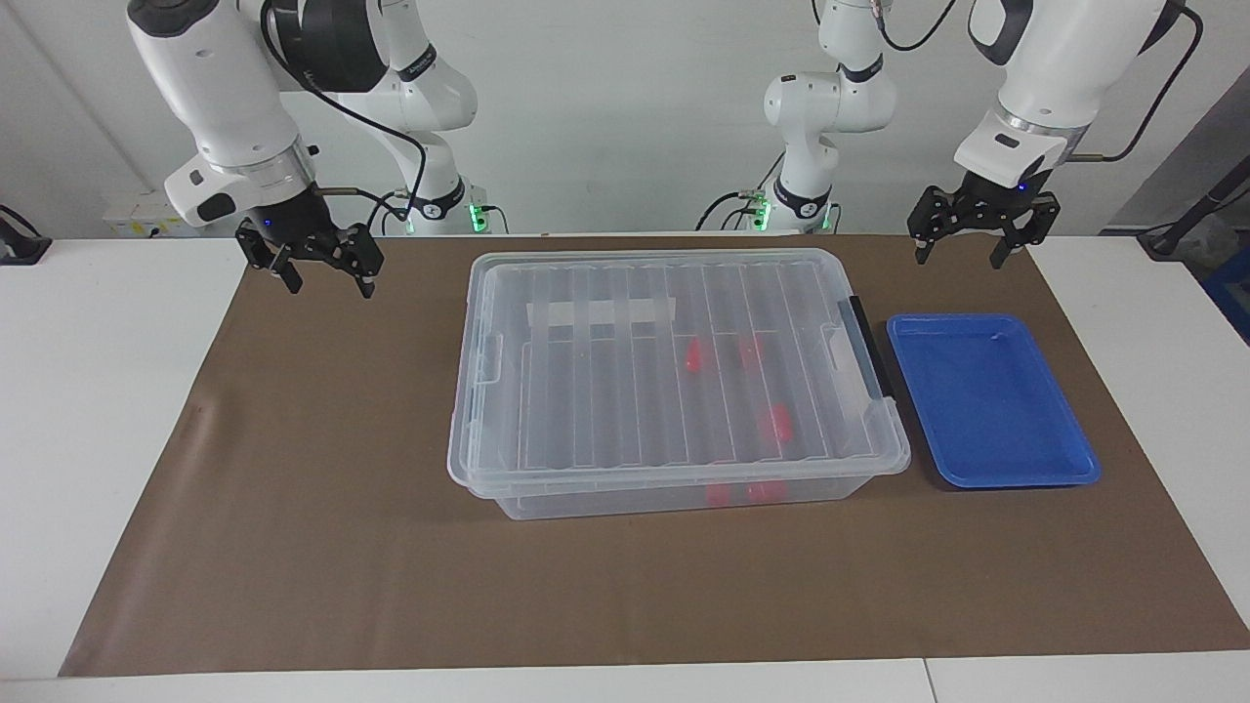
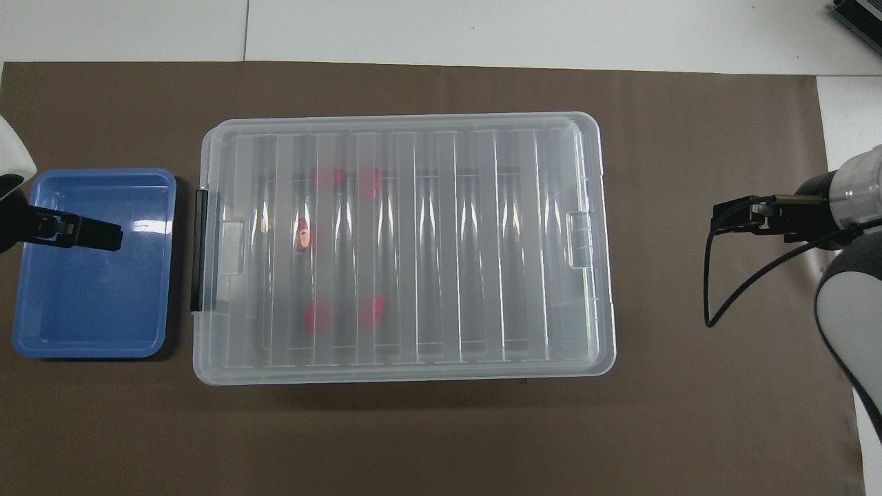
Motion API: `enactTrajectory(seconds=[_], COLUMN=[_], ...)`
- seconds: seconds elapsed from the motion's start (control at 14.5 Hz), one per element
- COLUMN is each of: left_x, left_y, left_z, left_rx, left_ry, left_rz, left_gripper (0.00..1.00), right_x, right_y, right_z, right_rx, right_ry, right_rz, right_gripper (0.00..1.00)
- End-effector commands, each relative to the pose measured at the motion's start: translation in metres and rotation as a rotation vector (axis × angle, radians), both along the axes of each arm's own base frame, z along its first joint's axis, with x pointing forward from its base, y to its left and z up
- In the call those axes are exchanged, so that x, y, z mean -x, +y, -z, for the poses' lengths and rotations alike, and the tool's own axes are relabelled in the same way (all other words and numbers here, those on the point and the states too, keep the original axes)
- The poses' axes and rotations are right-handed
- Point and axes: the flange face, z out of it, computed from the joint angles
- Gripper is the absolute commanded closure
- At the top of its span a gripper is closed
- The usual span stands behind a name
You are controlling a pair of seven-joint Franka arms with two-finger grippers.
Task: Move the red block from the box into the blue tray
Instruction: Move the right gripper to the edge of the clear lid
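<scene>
The box (image 1: 674,376) sits lidded mid-mat, red blocks (image 1: 776,425) inside; the blue tray (image 1: 991,400) lies just beside its handled end. Left gripper (image 1: 970,239) and right gripper (image 1: 327,271) hang released and empty at the robots' edge.

Red blocks (image 1: 695,355) – blue tray (image 1: 1074,459).

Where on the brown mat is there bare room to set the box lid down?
The widest bare patch is the mat between the box and the right arm's end of the table. A long bare strip borders the box's edge farthest from the robots. It is crowded at the left arm's end, where the blue tray sits beside the box.
</scene>
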Motion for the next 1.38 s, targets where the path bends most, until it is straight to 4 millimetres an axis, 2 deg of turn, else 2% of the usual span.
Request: enactTrajectory(seconds=[0.0, 0.14, 0.28, 0.42, 0.62, 0.9, 0.97, 1.11, 1.31], left_x=[0.003, 0.003, 0.003, 0.003, 0.003, 0.003, 0.003, 0.003, 0.003], left_y=[0.001, 0.001, 0.002, 0.002, 0.002, 0.002, 0.002, 0.002, 0.002], left_z=[-0.003, -0.003, -0.003, -0.003, -0.003, -0.003, -0.003, -0.003, -0.003], left_rx=[0.006, 0.007, 0.007, 0.007, 0.007, 0.007, 0.007, 0.007, 0.007], left_ry=[0.002, 0.000, 0.000, 0.002, 0.002, 0.000, 0.002, 0.002, 0.000], left_rz=[0.001, 0.001, 0.000, 0.000, 0.000, 0.001, 0.000, 0.000, 0.000], left_gripper=[0.00, 0.00, 0.00, 0.00, 0.00, 0.00, 0.00, 0.00, 0.00], right_x=[0.004, 0.000, -0.006, -0.009, -0.015, -0.022, -0.021, -0.017, -0.015], right_y=[0.007, 0.026, 0.035, 0.057, 0.075, 0.090, 0.098, 0.102, 0.103], right_z=[0.018, 0.030, 0.042, 0.051, 0.068, 0.089, 0.091, 0.105, 0.108], right_rx=[-0.020, -0.023, -0.025, -0.059, -0.072, -0.075, -0.075, -0.070, -0.069], right_ry=[-0.059, -0.065, -0.063, -0.086, -0.077, -0.073, -0.068, -0.044, -0.038], right_rz=[0.029, -0.003, -0.002, -0.002, -0.012, -0.013, -0.028, -0.044, -0.043], right_gripper=[0.01, 0.01, 0.01, 0.01, 0.02, 0.03, 0.03, 0.03, 0.03])
